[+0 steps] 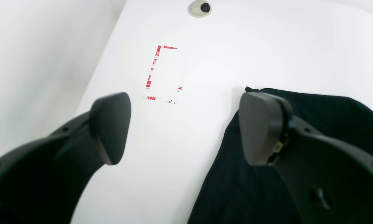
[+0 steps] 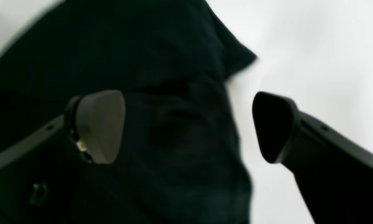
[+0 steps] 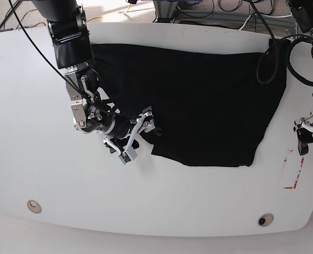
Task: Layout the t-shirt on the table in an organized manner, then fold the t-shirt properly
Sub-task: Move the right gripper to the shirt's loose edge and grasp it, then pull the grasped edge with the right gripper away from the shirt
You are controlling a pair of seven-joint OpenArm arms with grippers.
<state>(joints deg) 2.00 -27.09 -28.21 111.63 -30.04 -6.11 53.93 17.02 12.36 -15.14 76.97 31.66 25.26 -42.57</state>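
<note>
The black t-shirt (image 3: pixel 199 100) lies spread over the far middle of the white table (image 3: pixel 51 174), with an uneven lower edge. My right gripper (image 3: pixel 140 135) is open at the shirt's lower left edge. In the right wrist view this gripper (image 2: pixel 186 127) straddles the cloth's border, one finger over the t-shirt (image 2: pixel 174 62) and the other over bare table (image 2: pixel 314 46). My left gripper (image 3: pixel 303 135) hangs at the table's right side, beyond the shirt's corner. In its own view the left gripper (image 1: pixel 186 129) is open above bare table, the t-shirt (image 1: pixel 230 180) under its right finger.
A red tape rectangle (image 3: pixel 293 169) marks the table near my left gripper; the left wrist view shows this tape (image 1: pixel 149 82) ahead of the fingers. Two round holes (image 3: pixel 34 206) (image 3: pixel 262 219) sit near the front edge. Cables (image 3: pixel 273 47) drape over the back right.
</note>
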